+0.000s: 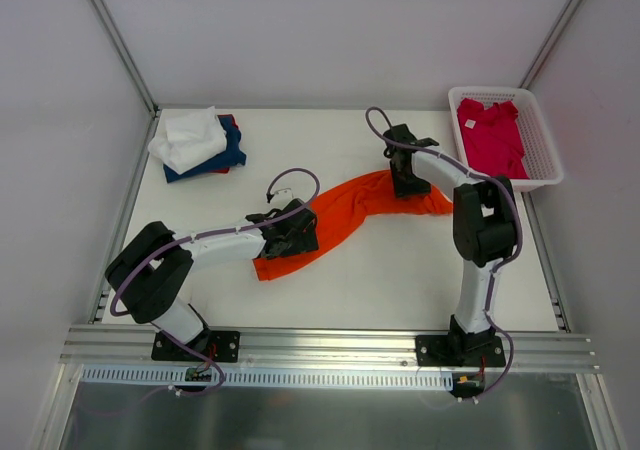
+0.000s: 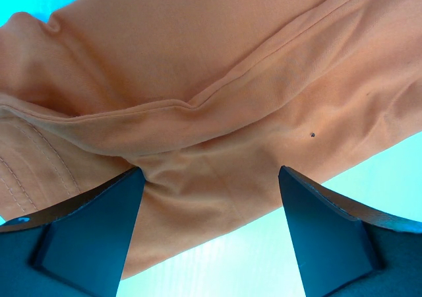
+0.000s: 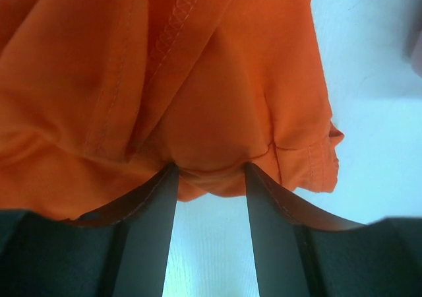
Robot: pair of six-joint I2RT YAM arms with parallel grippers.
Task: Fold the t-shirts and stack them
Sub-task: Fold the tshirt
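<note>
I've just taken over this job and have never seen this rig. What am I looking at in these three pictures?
The overhead view shows two robot arms bolted to a table: the left arm and the right arm. The other two pictures come from cameras on their wrists, looking past each pincer's fingers. An orange shirt stretches between the arms. The right pincer looks partly open over it. The left pincer is open, fingers wide over the cloth. Far left is a pile, a white shirt on a navy shirt. A pink shirt lies in the basket.

Left arm low, left claw [image 1: 295, 232] spread wide, right arm elbow-up, right claw [image 1: 408, 175] partly open over orange t-shirt [image 1: 350, 208]
</note>
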